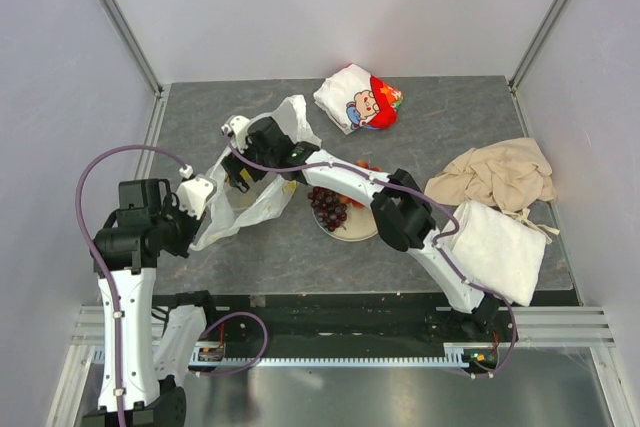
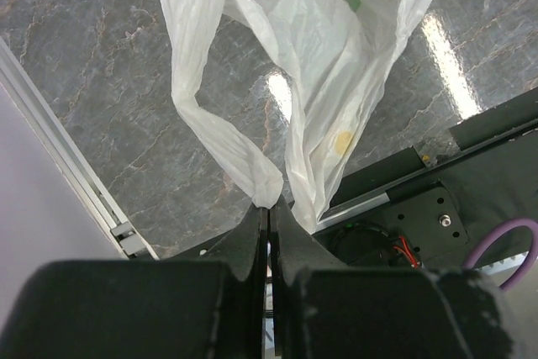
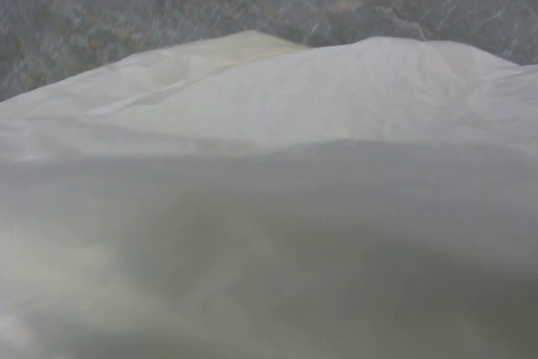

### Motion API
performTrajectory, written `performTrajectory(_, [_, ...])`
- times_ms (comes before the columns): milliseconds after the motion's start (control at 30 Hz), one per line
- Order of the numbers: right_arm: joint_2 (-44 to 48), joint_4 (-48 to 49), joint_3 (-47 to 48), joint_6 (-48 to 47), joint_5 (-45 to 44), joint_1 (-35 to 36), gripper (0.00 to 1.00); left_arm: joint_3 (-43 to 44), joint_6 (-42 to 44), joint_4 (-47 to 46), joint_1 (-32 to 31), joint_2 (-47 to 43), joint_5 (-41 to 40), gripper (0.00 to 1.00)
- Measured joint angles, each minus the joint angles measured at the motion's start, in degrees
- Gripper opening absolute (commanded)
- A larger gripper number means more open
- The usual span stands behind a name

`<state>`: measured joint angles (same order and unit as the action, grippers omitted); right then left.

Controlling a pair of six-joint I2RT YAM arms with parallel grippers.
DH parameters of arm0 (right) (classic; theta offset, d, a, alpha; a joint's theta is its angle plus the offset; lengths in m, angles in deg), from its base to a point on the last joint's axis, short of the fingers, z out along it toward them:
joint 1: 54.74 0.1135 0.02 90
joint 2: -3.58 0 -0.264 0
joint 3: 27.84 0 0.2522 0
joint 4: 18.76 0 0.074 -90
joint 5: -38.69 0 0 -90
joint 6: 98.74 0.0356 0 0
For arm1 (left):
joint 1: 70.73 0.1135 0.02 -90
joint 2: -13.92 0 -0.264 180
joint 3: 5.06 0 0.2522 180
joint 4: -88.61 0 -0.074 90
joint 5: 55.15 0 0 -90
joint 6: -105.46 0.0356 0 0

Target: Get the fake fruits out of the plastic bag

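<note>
The plastic bag (image 1: 262, 172) lies crumpled left of centre, stretched between both grippers. My left gripper (image 1: 212, 205) is shut on one loop handle; in the left wrist view the jaws (image 2: 269, 208) pinch the film and the bag (image 2: 319, 81) hangs away from them. My right gripper (image 1: 238, 175) reaches across into the bag's mouth. Its fingers are hidden, and the right wrist view shows bag film (image 3: 269, 166) and the grey table top beyond it. A dark purple grape bunch (image 1: 328, 205) lies on a small plate (image 1: 355, 234). Red strawberries (image 1: 364, 166) peek out behind the right arm.
A white-and-red cartoon packet (image 1: 360, 97) lies at the back. A beige cloth (image 1: 495, 175) and a folded white towel (image 1: 500, 247) lie at the right. Metal frame rails run along the table's left (image 1: 150, 137) and near (image 1: 330, 322) edges.
</note>
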<state>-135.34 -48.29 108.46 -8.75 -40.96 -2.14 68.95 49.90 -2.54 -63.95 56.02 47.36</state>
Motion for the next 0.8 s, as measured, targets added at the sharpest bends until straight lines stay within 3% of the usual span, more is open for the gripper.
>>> performTrajectory(300, [-13.6, 8.0, 8.8, 5.0, -2.3, 0.6, 0.98, 0.0, -1.7, -0.2, 0.0, 1.3, 0.0, 0.02])
performTrajectory(367, [-16.0, 10.2, 10.4, 5.2, -3.1, 1.1, 0.93, 0.0, -2.0, -0.2, 0.0, 1.7, 0.0, 0.02])
performTrajectory(600, [-17.6, 16.7, 13.3, 6.8, -1.2, 1.8, 0.48, 0.0, -2.8, -0.3, 0.0, 1.8, 0.0, 0.02])
performTrajectory(800, [-16.5, 18.5, 12.1, 7.0, 0.6, 1.7, 0.26, 0.0, -3.4, -1.3, 0.0, 1.9, 0.0, 0.02])
